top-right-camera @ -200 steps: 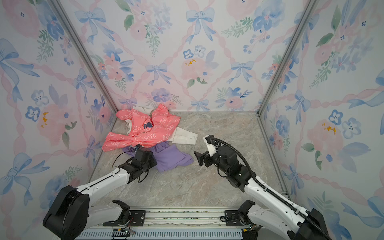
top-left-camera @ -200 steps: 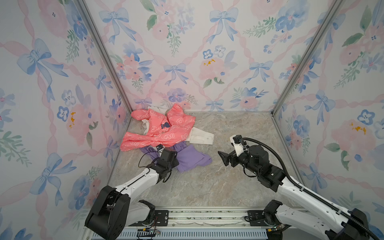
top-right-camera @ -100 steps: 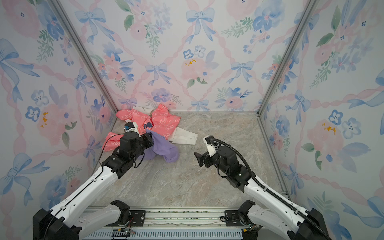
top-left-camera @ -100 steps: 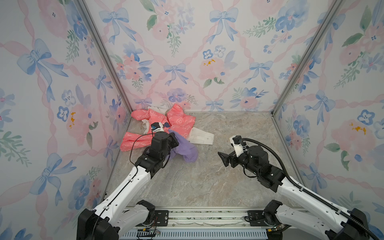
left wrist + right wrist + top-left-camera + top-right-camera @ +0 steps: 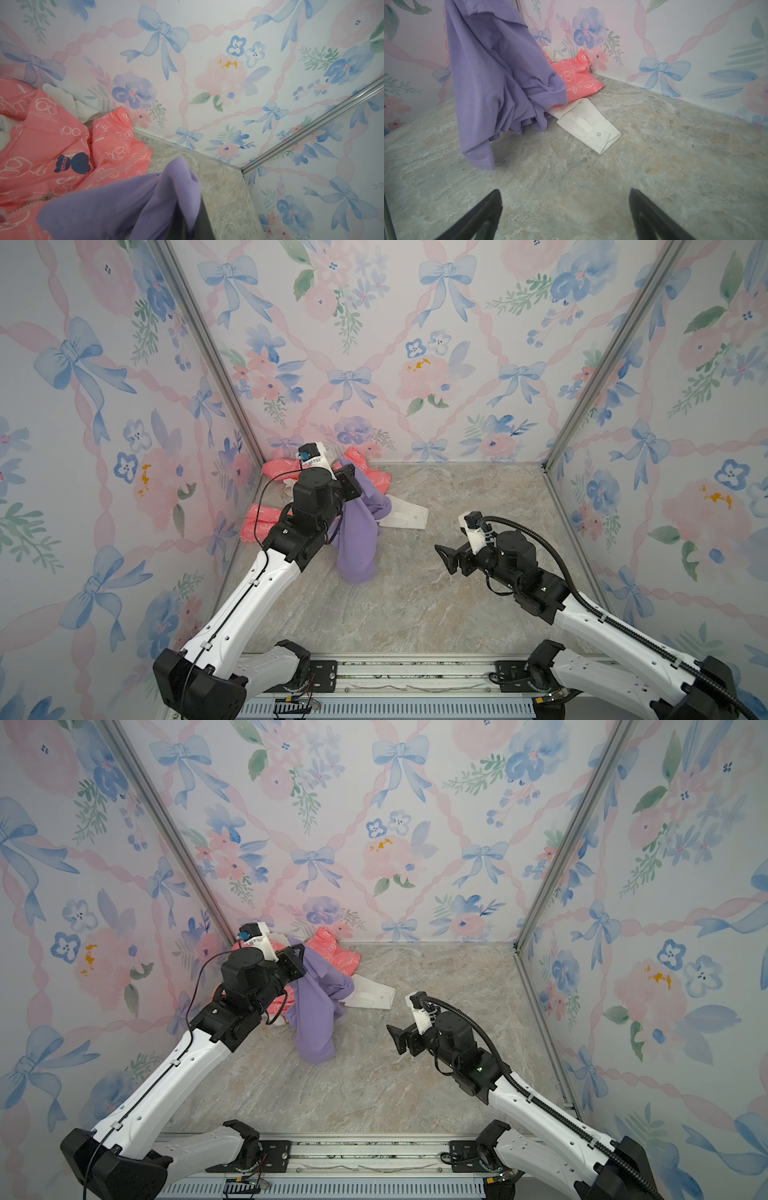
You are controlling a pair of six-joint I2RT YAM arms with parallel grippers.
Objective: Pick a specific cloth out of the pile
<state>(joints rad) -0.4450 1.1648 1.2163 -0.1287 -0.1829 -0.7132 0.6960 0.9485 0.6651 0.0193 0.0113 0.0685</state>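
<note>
Table (image 5: pixel 415 614): grey marbled surface, walled on three sides.

Pile (image 5: pixel 376 477): a pink jacket (image 5: pixel 52 145) and a white shirt (image 5: pixel 587 126) in the far left corner. The shirt's buttoned cuff lies flat toward the centre.

Cloth (image 5: pixel 357 539): purple, hanging in folds in front of the pile. Whether its lower hem touches the table cannot be told.

Left gripper (image 5: pixel 352 485): raised above the pile, jaws pressed together, pinching the cloth's upper edge.

Right gripper (image 5: pixel 564 191): low over bare table, jaws spread wide, holding nothing, well apart from the cloth.
</note>
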